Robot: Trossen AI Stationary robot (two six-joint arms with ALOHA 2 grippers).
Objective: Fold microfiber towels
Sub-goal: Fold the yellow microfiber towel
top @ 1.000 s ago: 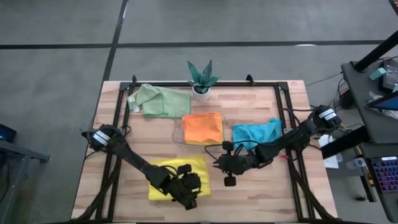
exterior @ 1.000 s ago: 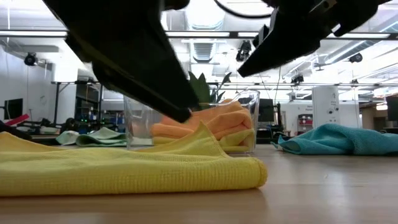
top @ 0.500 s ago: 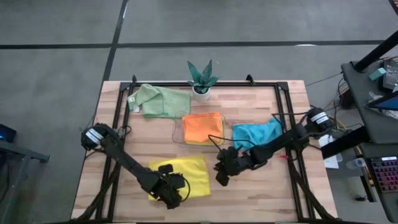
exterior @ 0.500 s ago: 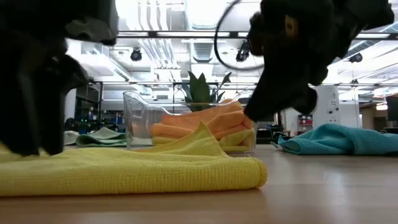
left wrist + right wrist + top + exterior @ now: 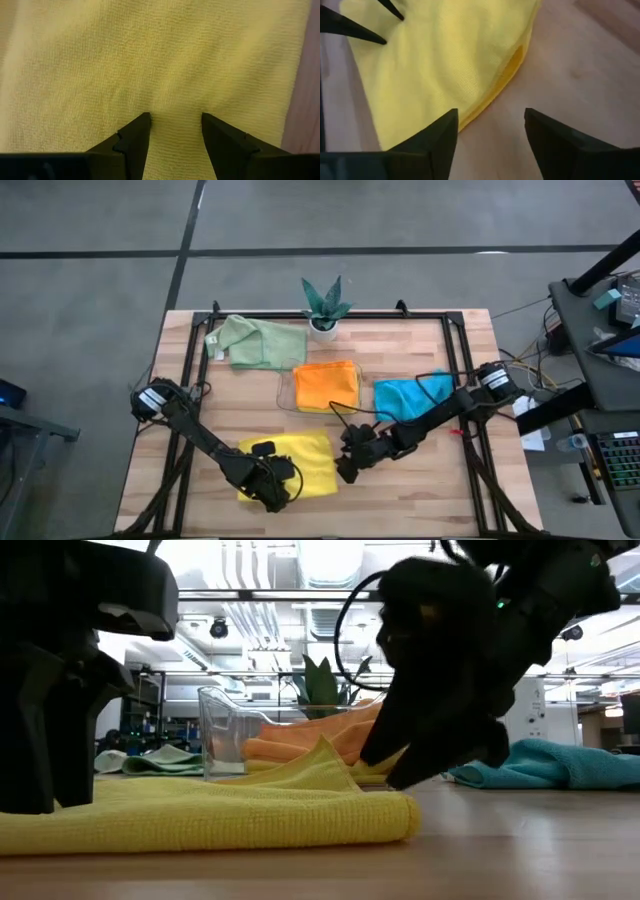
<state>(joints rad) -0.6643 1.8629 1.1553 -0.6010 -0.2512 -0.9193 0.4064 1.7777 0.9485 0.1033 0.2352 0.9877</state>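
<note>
Towel work: yellow towel point(image 5: 290, 463) lies half folded, left gripper point(image 5: 175, 122) spread on top, right gripper point(image 5: 490, 127) spread at its edge; probably needs pinching next.

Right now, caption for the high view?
Both grippers, left and right, open over the folded yellow towel.

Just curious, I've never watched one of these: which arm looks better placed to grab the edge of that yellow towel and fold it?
Probably the right. Its open hand sits beside the yellow towel, at the edge, fingers straddling it. The left hand, also open, presses down on the towel's middle, likely pinning it.
</note>
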